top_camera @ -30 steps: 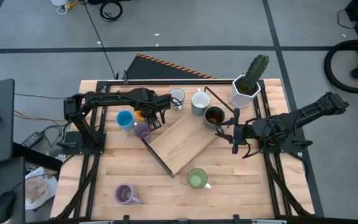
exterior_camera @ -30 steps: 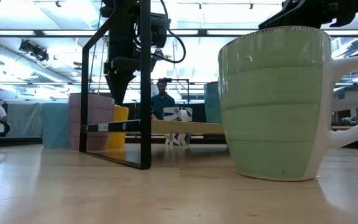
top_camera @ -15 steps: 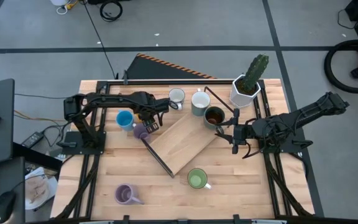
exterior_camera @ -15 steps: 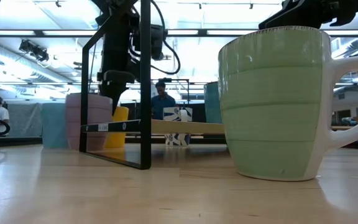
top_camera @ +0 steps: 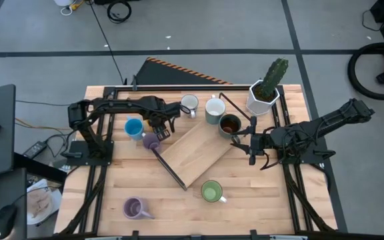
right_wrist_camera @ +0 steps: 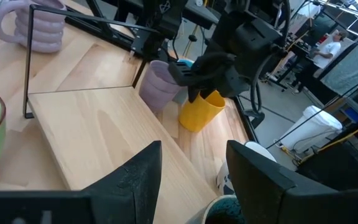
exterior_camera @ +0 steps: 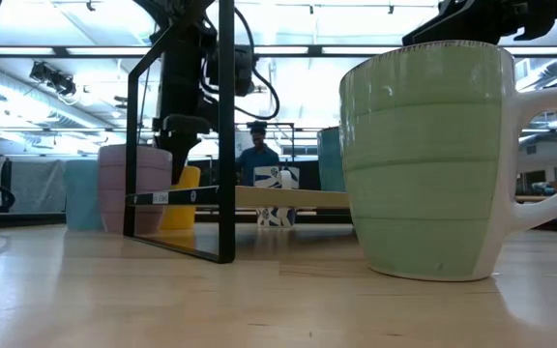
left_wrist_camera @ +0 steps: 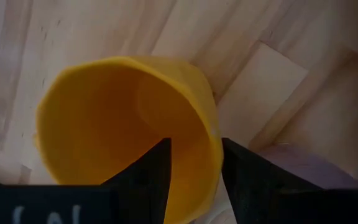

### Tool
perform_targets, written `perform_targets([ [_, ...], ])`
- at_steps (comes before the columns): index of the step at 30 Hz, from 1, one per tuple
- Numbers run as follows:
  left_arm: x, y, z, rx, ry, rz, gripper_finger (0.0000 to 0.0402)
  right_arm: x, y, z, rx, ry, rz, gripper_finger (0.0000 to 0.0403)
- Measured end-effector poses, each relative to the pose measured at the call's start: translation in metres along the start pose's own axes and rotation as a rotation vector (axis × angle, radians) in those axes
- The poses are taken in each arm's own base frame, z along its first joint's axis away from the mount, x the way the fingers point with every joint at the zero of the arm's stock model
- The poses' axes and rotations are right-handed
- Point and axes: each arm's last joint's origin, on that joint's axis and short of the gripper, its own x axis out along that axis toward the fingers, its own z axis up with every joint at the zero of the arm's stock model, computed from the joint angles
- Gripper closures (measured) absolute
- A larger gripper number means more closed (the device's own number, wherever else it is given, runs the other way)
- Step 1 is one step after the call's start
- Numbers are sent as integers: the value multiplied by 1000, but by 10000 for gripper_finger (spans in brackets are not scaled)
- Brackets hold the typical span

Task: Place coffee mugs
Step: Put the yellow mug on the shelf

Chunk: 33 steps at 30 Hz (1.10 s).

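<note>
A yellow mug point(left_wrist_camera: 104, 112) stands upright on the table between a blue mug point(top_camera: 134, 127) and a lilac mug point(top_camera: 152, 141). My left gripper point(left_wrist_camera: 196, 143) points down onto it, open, with one finger inside the mug and one outside its wall. The high view hides this mug under the gripper point(top_camera: 157, 127). My right gripper point(top_camera: 252, 148) hovers open with nothing in it near the dark brown mug point(top_camera: 230, 125). A green mug point(top_camera: 211, 192) and a second lilac mug point(top_camera: 133, 209) stand near the front edge. My left gripper comes from above with one finger point(left_wrist_camera: 148, 180) inside the yellow mug and the other point(left_wrist_camera: 253, 180) outside, the mug's wall point(left_wrist_camera: 213, 155) between them. I cannot tell whether either finger touches the wall. The mug's base is on the table.
A slanted wooden board point(top_camera: 195, 152) in a black frame lies mid-table. A white mug point(top_camera: 189, 105) and a pale grey mug point(top_camera: 215, 111) stand behind it. A cactus pot point(top_camera: 264, 93) is at the far right. A person point(exterior_camera: 256, 159) shows beyond the table.
My left gripper has gone down onto the yellow mug and a little toward the table's left edge, so its fingers now reach past the mug's rim. The lilac mug beside the yellow one has shifted slightly left; the other mugs have stayed in place.
</note>
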Motion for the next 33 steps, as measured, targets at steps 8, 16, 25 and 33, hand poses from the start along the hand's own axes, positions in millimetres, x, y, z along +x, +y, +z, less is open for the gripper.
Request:
perform_targets([
  [8, 14, -1, -8, 6, 34, 7, 260, 0, 0, 0, 1, 0, 0, 217],
  [16, 14, -2, -8, 3, 24, 2, 261, 0, 0, 0, 6, -10, 19, 217],
  [25, 14, -3, -5, 20, -1, -2, 329, 2, 2, 1, 10, -25, 47, 217],
  [33, 13, -4, -6, 22, 5, -14, 372, 3, 2, 3, 3, -36, 40, 217],
])
